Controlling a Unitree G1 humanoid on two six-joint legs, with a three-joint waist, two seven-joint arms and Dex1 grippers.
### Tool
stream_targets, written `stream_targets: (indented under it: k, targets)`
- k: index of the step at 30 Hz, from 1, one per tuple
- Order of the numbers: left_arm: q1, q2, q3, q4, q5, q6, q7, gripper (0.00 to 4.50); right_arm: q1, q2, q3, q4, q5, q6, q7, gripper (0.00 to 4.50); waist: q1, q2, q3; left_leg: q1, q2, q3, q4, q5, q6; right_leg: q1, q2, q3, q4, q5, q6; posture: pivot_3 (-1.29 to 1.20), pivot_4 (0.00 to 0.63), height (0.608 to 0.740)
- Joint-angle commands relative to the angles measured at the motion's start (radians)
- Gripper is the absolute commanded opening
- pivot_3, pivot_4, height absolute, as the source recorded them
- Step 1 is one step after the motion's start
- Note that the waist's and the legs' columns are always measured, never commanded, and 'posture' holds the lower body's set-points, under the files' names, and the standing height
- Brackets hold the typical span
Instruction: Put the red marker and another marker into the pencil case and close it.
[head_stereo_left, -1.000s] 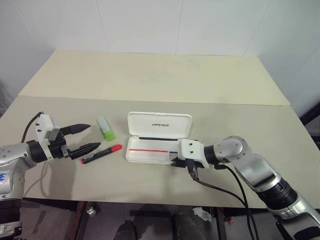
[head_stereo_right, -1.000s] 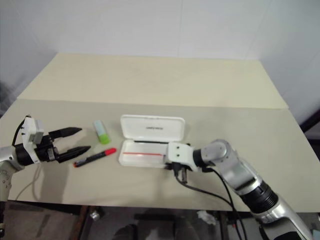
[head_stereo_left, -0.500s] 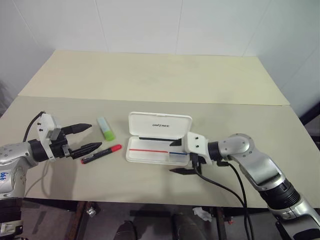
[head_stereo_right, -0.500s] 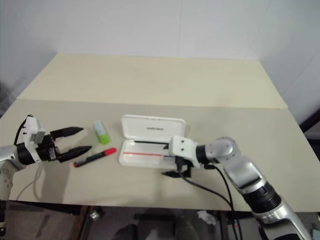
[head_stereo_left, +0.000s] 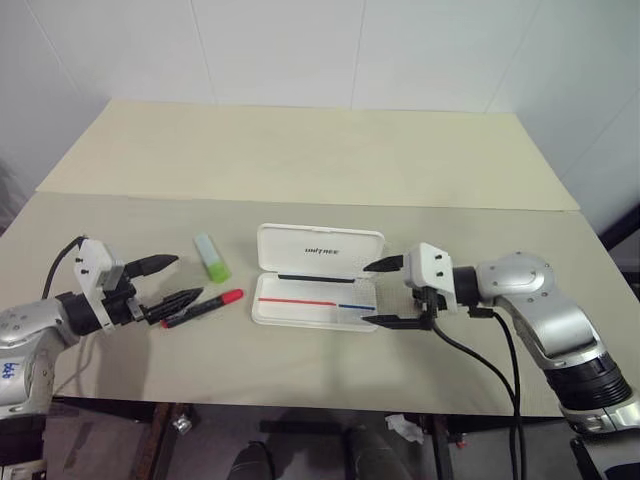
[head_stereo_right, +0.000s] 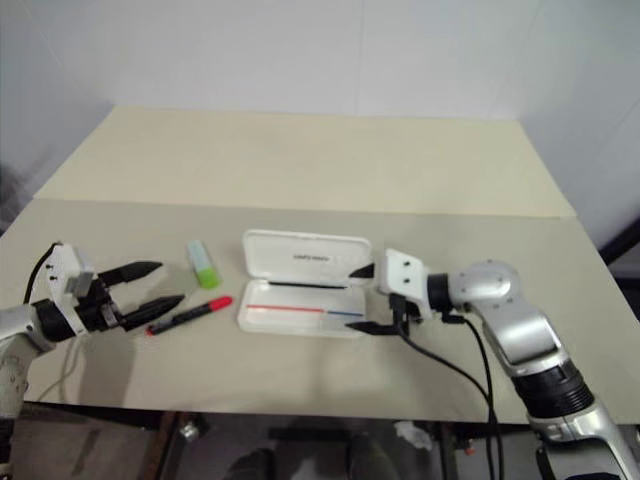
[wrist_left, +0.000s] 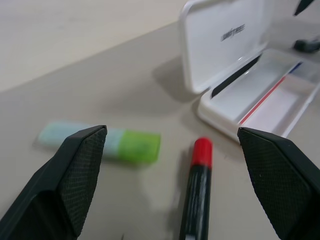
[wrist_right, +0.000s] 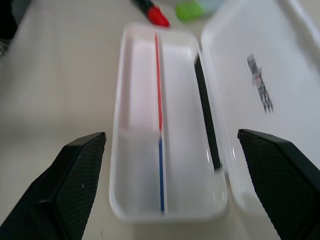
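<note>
Left end effector (head_stereo_left: 166, 280) gapes wide and empty by the red marker (head_stereo_left: 203, 308): light, slick, best pinched mid-barrel.

red marker (head_stereo_left: 203, 307): 1 | green highlighter (head_stereo_left: 211, 257): 1 | pencil case (head_stereo_left: 316, 290): 1 | table (head_stereo_left: 300, 160): 1

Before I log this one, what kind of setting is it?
Probably a lab or test room set up for robot trials, not a home or office. A bare pale table stands against plain white walls, and on it lie just an open pencil case, a red marker and a green highlighter.
</note>
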Motion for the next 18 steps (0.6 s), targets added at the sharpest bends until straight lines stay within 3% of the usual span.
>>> stream_targets:
  k: [1,8,18]
  targets:
    - [0.043,0.013,0.026,-0.054,-0.004,0.024,0.019,4.50,0.001,-0.016,-0.049,0.007,0.007,-0.033,-0.010,4.47,0.000,0.000,0.000,0.000,0.000,0.000,0.000,0.000,0.000,0.000,0.000,0.000,0.000,0.000,0.000,0.00,0.150,0.740]
    - [0.066,0.045,-0.035,-0.004,0.035,0.020,-0.035,4.50,0.043,-0.007,-0.077,-0.008,0.074,-0.019,0.019,4.47,0.002,0.000,0.000,0.000,0.000,0.000,0.001,0.000,0.000,0.000,0.000,0.000,0.000,0.000,-0.001,0.00,0.150,0.740]
    - [-0.144,0.115,-0.201,0.300,0.162,-0.076,-0.202,4.50,0.118,-0.032,-0.120,-0.027,0.147,-0.013,0.048,4.47,0.001,0.000,0.000,0.000,0.000,0.001,0.002,0.000,0.000,0.001,0.000,0.000,0.000,-0.001,-0.002,0.00,0.150,0.740]
